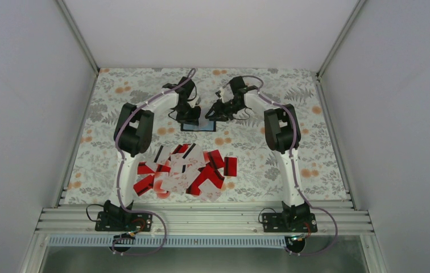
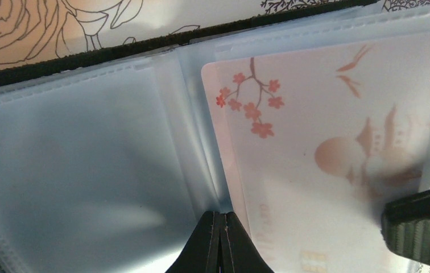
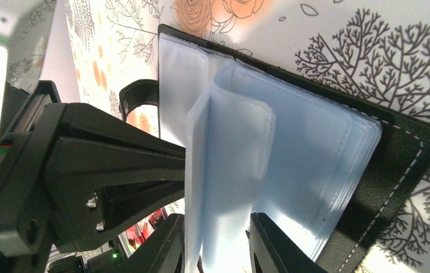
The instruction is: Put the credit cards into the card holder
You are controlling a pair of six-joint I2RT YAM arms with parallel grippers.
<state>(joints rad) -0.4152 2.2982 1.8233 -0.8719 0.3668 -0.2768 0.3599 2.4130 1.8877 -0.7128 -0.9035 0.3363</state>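
So the biggest thing here is the table (image 1: 315, 170) with a floral cloth on it, closed in by plain grey walls. Both arms are bolted at the near edge and reach to the far middle of the cloth, left arm (image 1: 133, 131) and right arm (image 1: 281, 128), so their tips end up close together.

Nearer the bases, between the two arms, there's a loose heap of cards (image 1: 184, 170). It's a mix of red ones with a dark stripe and pale ones, overlapping every which way, and well apart from the holder.

The holder (image 1: 198, 127) lies flat and open on the far middle of the cloth, right under both tips. It has a black cover with white stitching, and a stack of clear blue-grey sleeves (image 3: 315, 165) inside.

The right gripper (image 3: 217, 219) has a few of those sleeves standing up between its fingers. One finger sits on each side, with the leaves loose between them, while the rest of the stack lies flat on the cover.

The left gripper (image 2: 222, 219) has its fingers pressed together with nothing between them, tips sitting right at the crease between two sleeve pages.

Smallest bit: one pale pink card (image 2: 326, 148) with red blossoms and a faint sun scene sits inside the sleeve to the right of the crease in the left wrist view. The sleeve on the other side looks see-through.
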